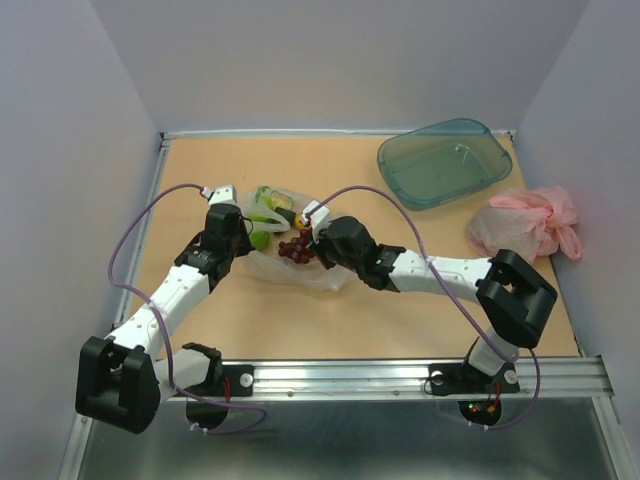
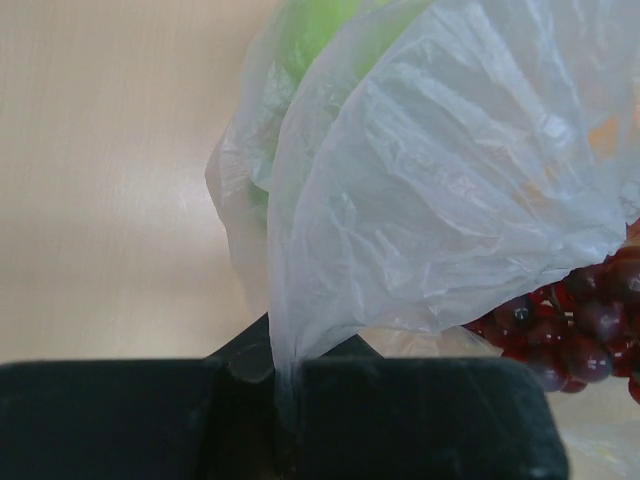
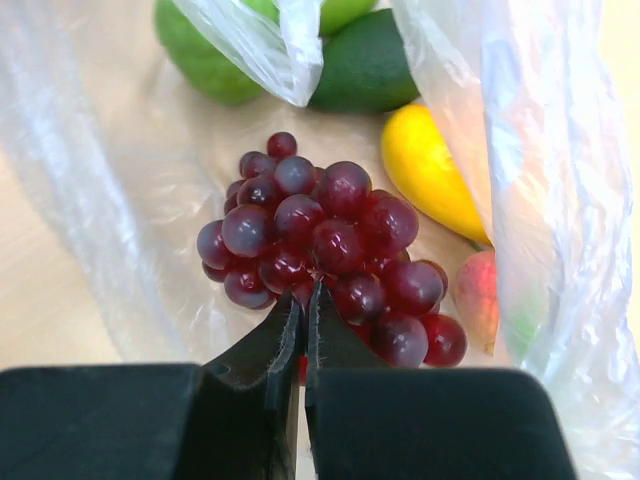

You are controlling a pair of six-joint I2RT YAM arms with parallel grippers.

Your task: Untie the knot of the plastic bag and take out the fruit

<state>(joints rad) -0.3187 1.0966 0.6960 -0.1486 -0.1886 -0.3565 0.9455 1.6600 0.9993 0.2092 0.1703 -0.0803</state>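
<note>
Location: the bag (image 1: pixel 322 276) lies at the middle of the bench (image 1: pixel 400 322), mouth open. We find the left end effector (image 2: pixel 285 372) pinched shut on a fold of its thin, limp, slippery film. The right end effector (image 3: pixel 305 300), closed, appears to nip the grapes (image 3: pixel 322 235) inside; we judge them light, knobbly, best taken by the stem.

Plastic bag (image 2: pixel 430 200): thin clear film, crinkled, faint sheen. Grape bunch (image 3: pixel 320 240): smooth, glossy dark purple beads with a plastic look. Yellow fruit (image 3: pixel 430 175) and dark green fruit (image 3: pixel 365 65): smooth, soft shine. Table (image 1: pixel 400 310): matt tan board. Tray (image 1: pixel 440 165): translucent teal plastic, glossy. Pink bag (image 1: pixel 530 222): thin wrinkled film. Rail (image 1: pixel 350 378): brushed metal. The 2 grippers, left gripper (image 2: pixel 283 355) and right gripper (image 3: pixel 303 300): matt black fingers.
</note>
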